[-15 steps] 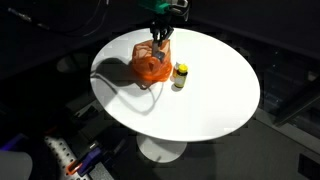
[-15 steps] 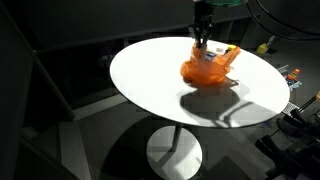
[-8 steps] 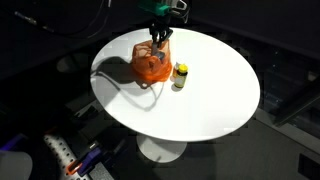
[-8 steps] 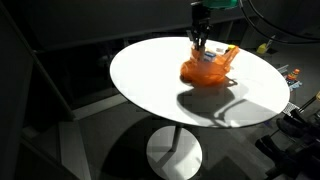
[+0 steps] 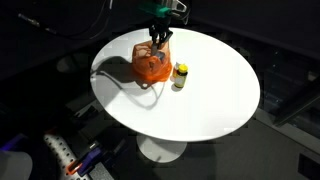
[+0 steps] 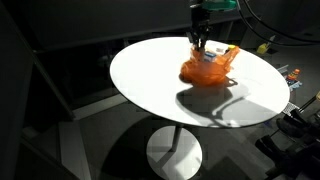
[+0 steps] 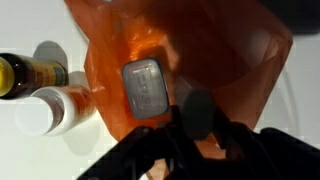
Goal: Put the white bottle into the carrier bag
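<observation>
The orange carrier bag (image 5: 150, 65) sits on the round white table (image 5: 215, 95) and shows in both exterior views (image 6: 205, 70). In the wrist view the bag (image 7: 230, 60) fills the middle, with a grey rectangular thing (image 7: 147, 88) inside it. The white bottle (image 7: 45, 110) lies on the table just outside the bag's left side. My gripper (image 5: 158, 36) hangs at the bag's top opening (image 6: 199, 42). In the wrist view my gripper (image 7: 195, 112) has its fingers partly open over the bag. I cannot tell whether they pinch the bag's material.
A dark bottle with a yellow label (image 7: 22, 72) lies beside the white bottle and stands out next to the bag in an exterior view (image 5: 180, 74). The table edge (image 6: 130, 90) drops off into dark floor all around.
</observation>
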